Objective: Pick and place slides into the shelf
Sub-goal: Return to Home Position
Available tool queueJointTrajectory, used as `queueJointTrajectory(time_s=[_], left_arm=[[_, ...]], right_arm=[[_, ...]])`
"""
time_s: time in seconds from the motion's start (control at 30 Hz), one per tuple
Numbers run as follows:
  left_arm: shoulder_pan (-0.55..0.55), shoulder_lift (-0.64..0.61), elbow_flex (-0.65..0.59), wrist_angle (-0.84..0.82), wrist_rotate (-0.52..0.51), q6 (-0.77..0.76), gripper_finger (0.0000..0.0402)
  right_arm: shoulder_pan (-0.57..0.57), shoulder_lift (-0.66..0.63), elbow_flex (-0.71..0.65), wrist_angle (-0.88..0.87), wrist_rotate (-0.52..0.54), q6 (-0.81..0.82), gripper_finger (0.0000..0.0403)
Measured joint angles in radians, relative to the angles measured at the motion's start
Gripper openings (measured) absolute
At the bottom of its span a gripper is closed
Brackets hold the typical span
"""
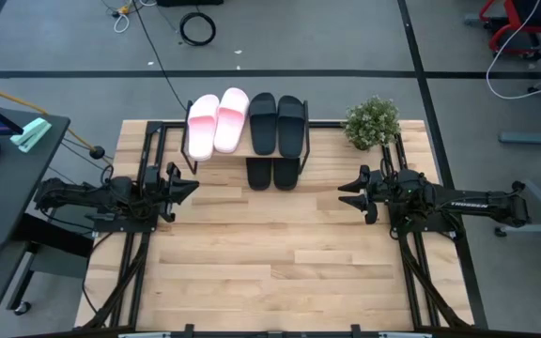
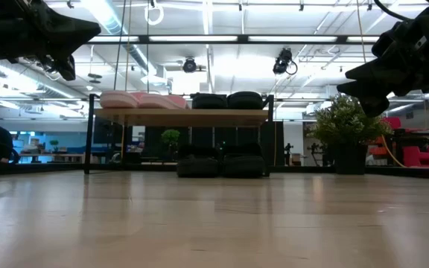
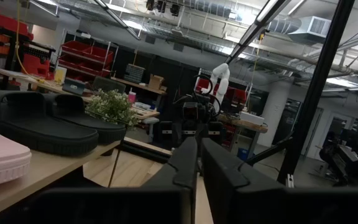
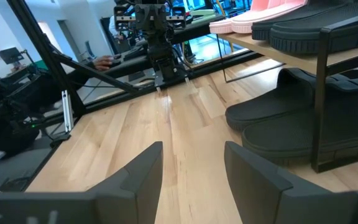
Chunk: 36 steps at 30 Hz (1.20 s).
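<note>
Worktop (image 1: pixel 270 258) carries one shelf (image 2: pixel 185 117): two pink slides (image 1: pixel 216 122) and two black slides (image 1: pixel 277 122) on top, two black ones (image 1: pixel 272 174) beneath; left jaws closed, right jaws apart.

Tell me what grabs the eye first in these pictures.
Two pale pink slide sandals and two matte black ones line the top of the low wooden-topped, black-framed shelf, with another black pair tucked underneath. The left gripper and right gripper hover apart on either side, both empty.
</note>
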Motion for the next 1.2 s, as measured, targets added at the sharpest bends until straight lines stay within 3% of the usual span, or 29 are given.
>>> queueJointTrajectory(time_s=[1.2], left_arm=[[0.000,0.000,0.000,0.000,0.000,0.000,0.0036]], right_arm=[[0.000,0.000,0.000,0.000,0.000,0.000,0.0177]])
